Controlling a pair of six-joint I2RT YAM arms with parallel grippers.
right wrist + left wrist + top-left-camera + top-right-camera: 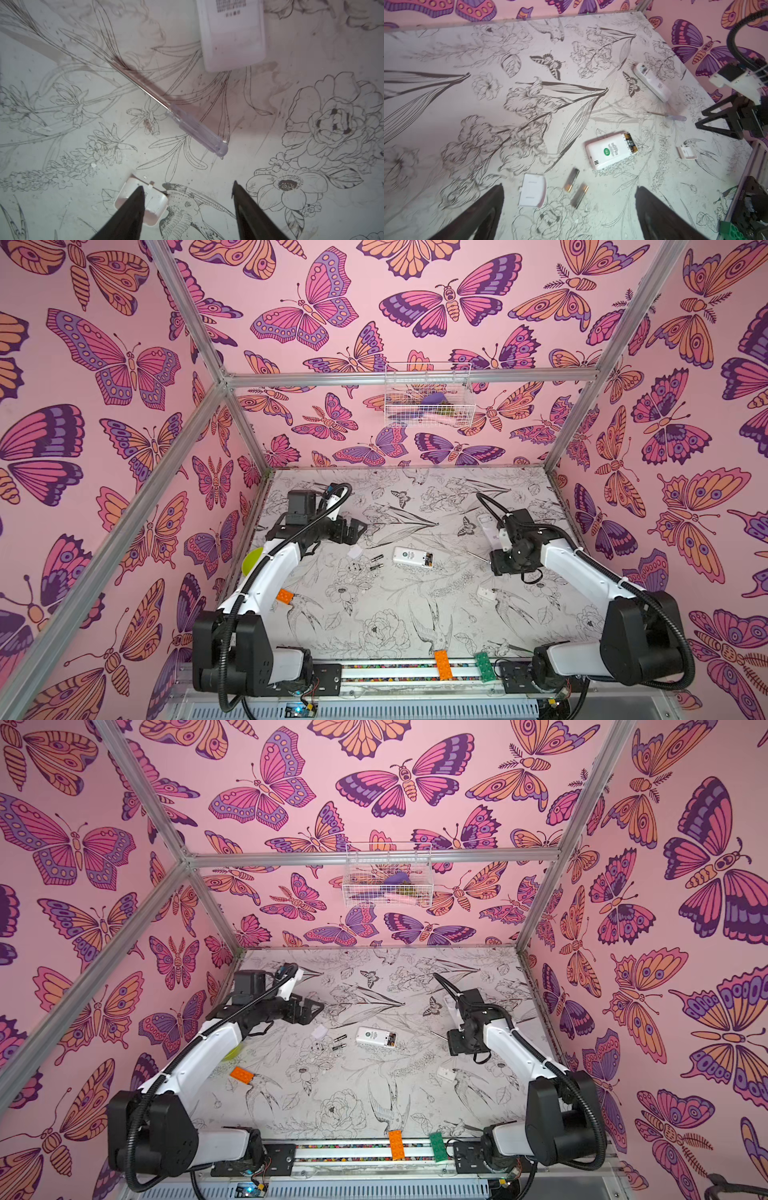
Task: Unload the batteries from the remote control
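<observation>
Two batteries (630,142) sit side by side in the open bay at one end of the white remote control (607,152). It lies back side up near the middle of the table (374,614). Two loose cells (572,182) lie on the table just beside it, nearly parallel, next to a white lid (532,193).

All four look light, stiff and smooth, so they will likely roll or skid if nudged. The loose cells are best taken across the middle of the barrel, with the jaws square to its length. The seated ones offer little side room. I judge one end must be levered up before a grip across the barrel is possible, and the light remote may slide unless it is held down.

The left pincer (352,529) hovers near the loose cells, on their far side, jaws spread wide and empty. The right pincer (188,185) hangs with its jaws apart and empty near a second lid (143,201), a thin screwdriver (176,113) and a second remote (232,35).
</observation>
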